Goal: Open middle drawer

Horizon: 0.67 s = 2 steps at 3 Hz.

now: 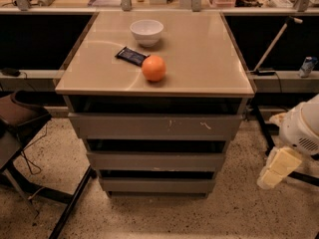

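The task is at the approach step. The wide, plain grey middle drawer [155, 161] looks shut and sits well apart to the left of the cream-coloured claw [275, 169]. The next move probably calls for bringing the claw to the handleless front and hooking its upper edge. The white arm [301, 128] hangs low, with the claw pointing down-left. The claw is spread wide.

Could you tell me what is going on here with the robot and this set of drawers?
The robot's gripper hangs low to the right of the cabinet, apart from it and touching none of the drawers. The middle drawer is not yet open: only its plain grey front shows, with no tray in sight. A white bowl, an orange and a dark packet sit on the cabinet top.
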Motion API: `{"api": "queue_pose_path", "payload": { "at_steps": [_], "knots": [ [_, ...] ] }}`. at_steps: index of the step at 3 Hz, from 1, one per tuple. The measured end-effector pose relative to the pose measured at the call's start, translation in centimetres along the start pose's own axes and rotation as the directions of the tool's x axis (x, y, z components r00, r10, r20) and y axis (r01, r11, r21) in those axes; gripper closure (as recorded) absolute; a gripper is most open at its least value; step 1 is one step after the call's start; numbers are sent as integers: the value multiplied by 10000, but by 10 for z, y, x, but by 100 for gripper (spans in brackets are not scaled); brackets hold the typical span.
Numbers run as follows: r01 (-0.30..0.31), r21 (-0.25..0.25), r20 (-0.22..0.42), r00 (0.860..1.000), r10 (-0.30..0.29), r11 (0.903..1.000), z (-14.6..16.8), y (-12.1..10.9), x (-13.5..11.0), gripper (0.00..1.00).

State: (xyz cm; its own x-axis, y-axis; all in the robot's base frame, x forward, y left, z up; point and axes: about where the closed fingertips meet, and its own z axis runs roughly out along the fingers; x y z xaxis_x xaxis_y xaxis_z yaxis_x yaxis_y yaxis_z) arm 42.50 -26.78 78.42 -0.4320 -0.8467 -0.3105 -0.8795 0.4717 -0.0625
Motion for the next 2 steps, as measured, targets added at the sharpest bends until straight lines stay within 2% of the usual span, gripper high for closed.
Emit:
{"api": "queue_pose_path", "payload": {
  "at_steps": [1,2],
  "knots": [
    [-991,-363,-122,9950,987,9944,77,-17,38,0],
    [-1170,-332,11,9931,1171,9926,119,-43,35,0]
  ]
}}
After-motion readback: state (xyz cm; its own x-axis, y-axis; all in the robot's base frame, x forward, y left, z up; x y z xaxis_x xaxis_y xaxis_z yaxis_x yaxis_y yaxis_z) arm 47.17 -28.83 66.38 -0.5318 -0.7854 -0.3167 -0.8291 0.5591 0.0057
